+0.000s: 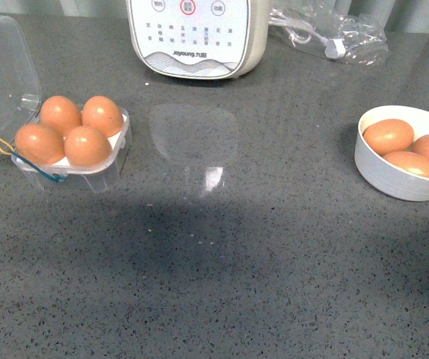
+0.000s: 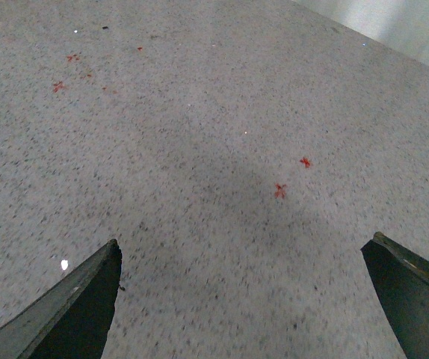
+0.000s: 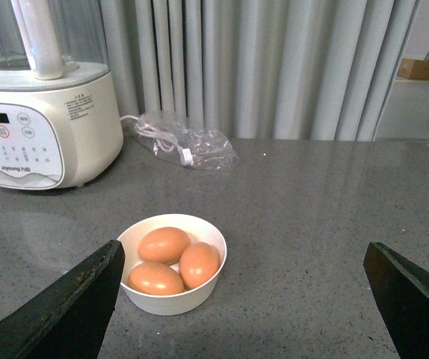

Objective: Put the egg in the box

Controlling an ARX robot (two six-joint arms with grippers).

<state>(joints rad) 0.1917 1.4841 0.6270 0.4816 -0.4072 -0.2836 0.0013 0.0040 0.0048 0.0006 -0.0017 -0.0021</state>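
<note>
The clear plastic box (image 1: 87, 173) stands at the left of the grey counter, its lid (image 1: 1, 71) hinged open, and each of its hollows holds an orange-brown egg (image 1: 87, 146). A round white bowl (image 1: 383, 170) at the right holds three more eggs (image 1: 388, 135); it also shows in the right wrist view (image 3: 171, 298) with its eggs (image 3: 164, 244). My right gripper (image 3: 244, 258) is open and empty, a little back from the bowl. My left gripper (image 2: 244, 258) is open and empty over bare counter. Neither arm shows in the front view.
A white Joyoung kitchen appliance (image 1: 196, 37) stands at the back centre. A clear plastic bag with a white cable (image 1: 330, 34) lies at the back right. Small red marks (image 2: 280, 191) dot the counter under the left gripper. Grey curtains (image 3: 274, 67) hang behind the counter.
</note>
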